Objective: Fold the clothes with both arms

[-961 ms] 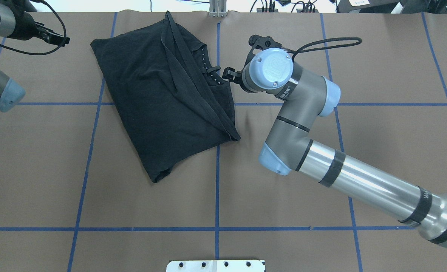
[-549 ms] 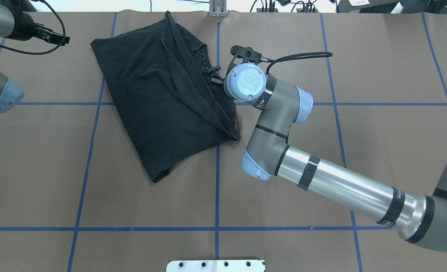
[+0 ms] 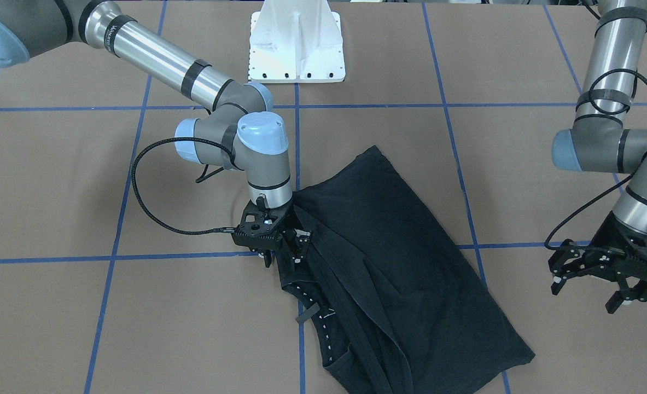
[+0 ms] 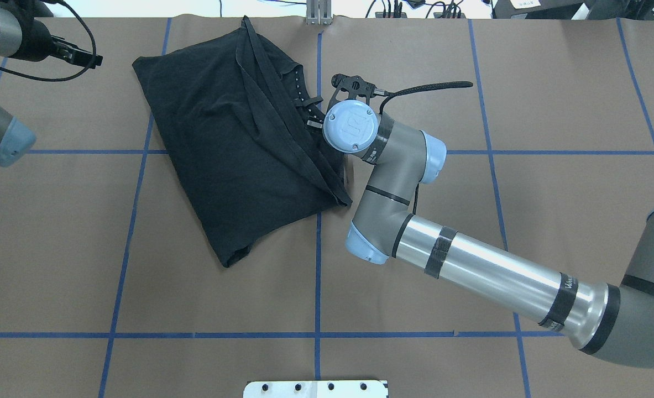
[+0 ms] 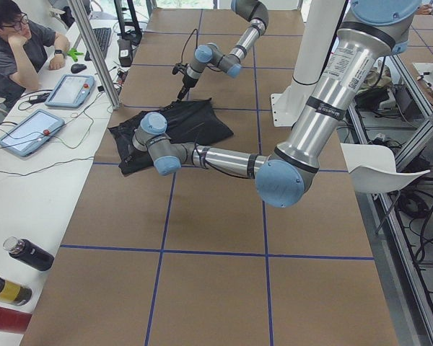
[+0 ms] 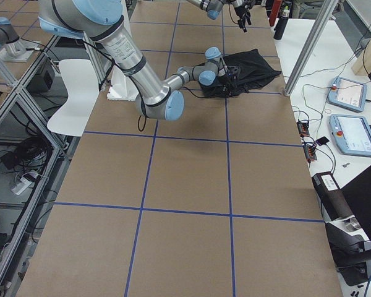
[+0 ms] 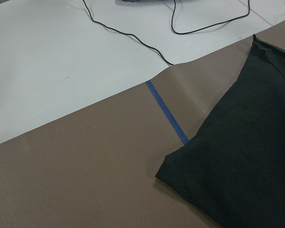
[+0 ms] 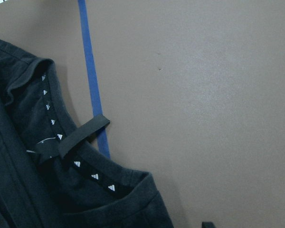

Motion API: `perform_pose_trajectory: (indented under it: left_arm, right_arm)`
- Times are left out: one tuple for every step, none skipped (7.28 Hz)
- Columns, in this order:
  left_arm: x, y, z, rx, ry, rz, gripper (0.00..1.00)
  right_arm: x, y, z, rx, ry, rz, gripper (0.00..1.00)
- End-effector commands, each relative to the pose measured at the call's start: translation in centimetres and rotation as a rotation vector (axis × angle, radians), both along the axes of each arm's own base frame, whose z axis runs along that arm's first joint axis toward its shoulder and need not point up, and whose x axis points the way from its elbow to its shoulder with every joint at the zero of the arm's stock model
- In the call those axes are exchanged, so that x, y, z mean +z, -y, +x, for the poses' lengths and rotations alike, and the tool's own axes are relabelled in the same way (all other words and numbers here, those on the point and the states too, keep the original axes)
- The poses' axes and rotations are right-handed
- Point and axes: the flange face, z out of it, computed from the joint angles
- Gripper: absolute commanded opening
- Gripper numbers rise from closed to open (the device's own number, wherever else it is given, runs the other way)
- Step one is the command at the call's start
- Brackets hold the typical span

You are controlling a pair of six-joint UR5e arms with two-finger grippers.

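The clothes are one black T-shirt [image 4: 233,155], lying folded and slanted on the brown table at left of centre. Its collar [image 8: 85,171], lined with small white marks, faces the right arm. My right gripper [image 3: 284,253] is open and low at the shirt's collar-side edge, with one fingertip [image 3: 301,246] over the cloth and the other just off it. In the overhead view the right wrist [image 4: 350,125] hides most of that gripper. My left gripper [image 3: 591,282] hangs open and empty above the table, clear of the shirt's far corner [image 7: 168,171].
The white pedestal base [image 3: 297,44] stands at the robot's side of the table. A side table with tablets [image 5: 72,90], cables and bottles [image 5: 29,254] runs along the far edge, where a person [image 5: 18,47] sits. A black loop tag [image 8: 83,135] sticks out from the collar.
The right arm has swung left and down, bringing its gripper from beside the shirt onto the collar-side edge. The left arm and the shirt have stayed put.
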Motion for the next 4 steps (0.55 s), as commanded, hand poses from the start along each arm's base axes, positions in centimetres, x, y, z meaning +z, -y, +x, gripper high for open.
perform_pose_trajectory:
  left_arm:
    - [0.0, 0.0, 0.0, 0.0, 0.001, 0.0, 1.0]
    - [0.0, 0.0, 0.0, 0.0, 0.001, 0.0, 1.0]
    - [0.2, 0.0, 0.0, 0.0, 0.002, -0.003, 1.0]
    - [0.2, 0.0, 0.0, 0.001, 0.001, -0.004, 1.0]
  right_arm:
    - [0.1, 0.2, -0.3, -0.016, -0.019, 0.015, 0.57]
    - [1.1, 0.4, -0.7, -0.026, -0.045, 0.014, 0.55]
    - [1.4, 0.5, -0.7, -0.024, -0.053, 0.018, 0.55]
    - [1.2, 0.5, -0.7, -0.026, -0.055, 0.022, 0.49]
